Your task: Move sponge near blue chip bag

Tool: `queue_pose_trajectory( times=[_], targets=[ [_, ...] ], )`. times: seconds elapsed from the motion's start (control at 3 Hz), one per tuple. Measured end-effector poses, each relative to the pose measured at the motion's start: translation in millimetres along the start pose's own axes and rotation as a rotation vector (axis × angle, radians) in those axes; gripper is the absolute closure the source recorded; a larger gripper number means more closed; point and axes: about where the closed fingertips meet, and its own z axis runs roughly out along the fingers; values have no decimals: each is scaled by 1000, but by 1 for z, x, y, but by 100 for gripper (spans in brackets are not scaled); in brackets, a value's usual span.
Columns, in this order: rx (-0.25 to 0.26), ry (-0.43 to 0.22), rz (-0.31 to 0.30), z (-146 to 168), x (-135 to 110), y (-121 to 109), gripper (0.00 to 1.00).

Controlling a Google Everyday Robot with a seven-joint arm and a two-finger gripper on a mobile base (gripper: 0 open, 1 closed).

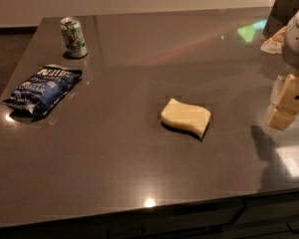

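Desk point(114, 173): a dark, glossy top that fills most of the view and carries everything here; small light spots reflect off it at the near edge and the far right.
Blue chip bag point(42, 89): lies flat and crinkled near the left edge, its white lettering at the far end.
Gripper point(288, 103): cream-coloured, hangs above the desk at the right edge of the view, well apart from the sponge and holding nothing. Whether it is spread or pressed together I cannot tell. Its shadow falls on the desk just nearer.
Sponge point(186, 117): pale yellow block with wavy edges, flat on the desk right of centre, between the bag and the gripper and well apart from the bag.
Soda can point(74, 37): green and white, upright at the far left, just beyond the bag.
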Motion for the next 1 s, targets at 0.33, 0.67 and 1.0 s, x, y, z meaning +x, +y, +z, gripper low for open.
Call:
queue_pose_trajectory(
  times=[0.33, 0.67, 1.0],
  targets=[
    [0, 0, 0, 0, 0, 0, 0],
    [-46, -16, 15, 11, -5, -4, 0],
    [-88, -30, 11, 41, -19, -8, 0]
  ],
)
